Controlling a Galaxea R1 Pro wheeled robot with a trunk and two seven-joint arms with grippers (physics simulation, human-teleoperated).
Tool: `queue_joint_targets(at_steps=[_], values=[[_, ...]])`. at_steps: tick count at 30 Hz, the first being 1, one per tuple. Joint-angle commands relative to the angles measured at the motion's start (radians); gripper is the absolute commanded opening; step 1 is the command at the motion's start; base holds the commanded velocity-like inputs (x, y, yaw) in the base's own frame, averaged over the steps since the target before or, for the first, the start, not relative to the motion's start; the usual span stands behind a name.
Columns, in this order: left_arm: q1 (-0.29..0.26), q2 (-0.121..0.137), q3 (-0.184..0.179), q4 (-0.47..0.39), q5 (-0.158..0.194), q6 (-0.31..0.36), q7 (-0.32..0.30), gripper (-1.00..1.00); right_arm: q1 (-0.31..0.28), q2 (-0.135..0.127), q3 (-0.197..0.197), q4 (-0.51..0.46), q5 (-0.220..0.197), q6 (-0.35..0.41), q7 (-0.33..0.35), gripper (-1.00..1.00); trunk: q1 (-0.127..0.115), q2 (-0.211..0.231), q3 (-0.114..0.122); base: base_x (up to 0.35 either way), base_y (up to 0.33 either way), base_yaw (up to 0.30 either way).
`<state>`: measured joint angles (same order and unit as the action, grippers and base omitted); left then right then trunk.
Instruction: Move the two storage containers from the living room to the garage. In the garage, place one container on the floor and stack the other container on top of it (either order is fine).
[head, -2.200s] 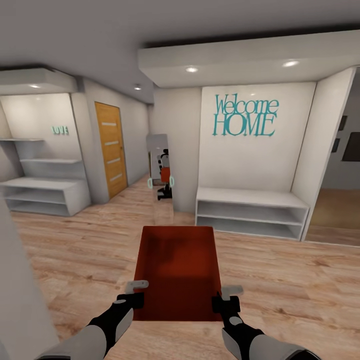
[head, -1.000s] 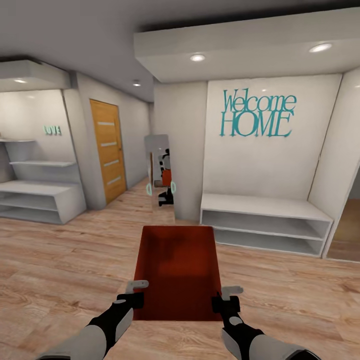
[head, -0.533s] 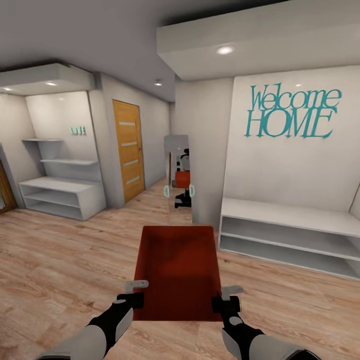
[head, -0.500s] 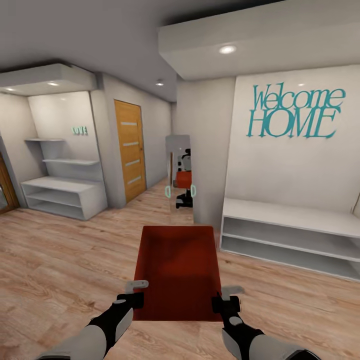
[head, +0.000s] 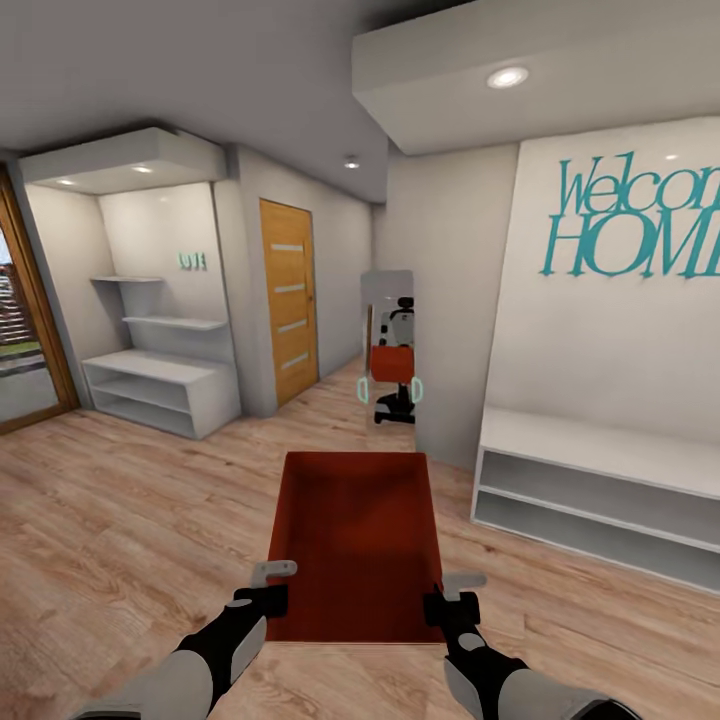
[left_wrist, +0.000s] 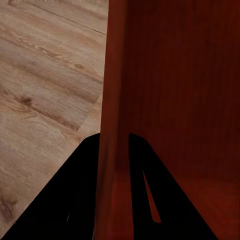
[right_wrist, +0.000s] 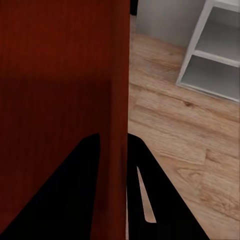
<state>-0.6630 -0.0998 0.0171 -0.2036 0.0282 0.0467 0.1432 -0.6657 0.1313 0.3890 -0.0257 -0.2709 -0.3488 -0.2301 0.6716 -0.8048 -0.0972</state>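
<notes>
Looking down from the head cam, one red-orange storage container (head: 355, 540) was held out front, open top up, between both arms and clear of the wood-plank floor (head: 120, 520). Left gripper (head: 262, 590) was at its near-left corner, right gripper (head: 448, 597) at the near-right, each w/ a finger over the rim. Ahead was a white wall w/ teal "Welcome HOME" lettering (head: 640, 225) over a low white shelf unit (head: 600, 495). A mirror (head: 392, 350) on the wall corner reflected the robot w/ the bin. Further left sat an orange wood door (head: 288, 300), more white shelves (head: 160, 385) and a wood-framed glass door (head: 35, 320).

Left wrist cam: the left gripper (left_wrist: 116, 150) was clamped on the container's side wall (left_wrist: 112, 100), one dark finger on each face, plank floor off to one side.

Right wrist cam: same deal, the right gripper (right_wrist: 114, 150) pinched the opposite wall (right_wrist: 120, 75), fingers straddling it. White shelving (right_wrist: 215, 50) showed past the rim, prob the unit under the lettering.
</notes>
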Motion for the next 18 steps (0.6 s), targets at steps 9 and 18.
queue_joint_targets(at_steps=[9, 18], values=[[0.0, 0.023, 0.021, 0.0, -0.005, 0.005, 0.026, -1.0, -0.001, 0.0, -0.075, -0.003, 0.01, -0.015, -0.002, -1.0, 0.001, -0.001, -0.002, 0.322, 0.0, 0.002], [0.0, 0.023, 0.021, 0.0, -0.005, 0.005, 0.026, -1.0, -0.001, 0.001, -0.075, -0.003, 0.01, -0.015, -0.002, -1.0, 0.001, -0.001, -0.002, 0.322, 0.0, 0.0]])
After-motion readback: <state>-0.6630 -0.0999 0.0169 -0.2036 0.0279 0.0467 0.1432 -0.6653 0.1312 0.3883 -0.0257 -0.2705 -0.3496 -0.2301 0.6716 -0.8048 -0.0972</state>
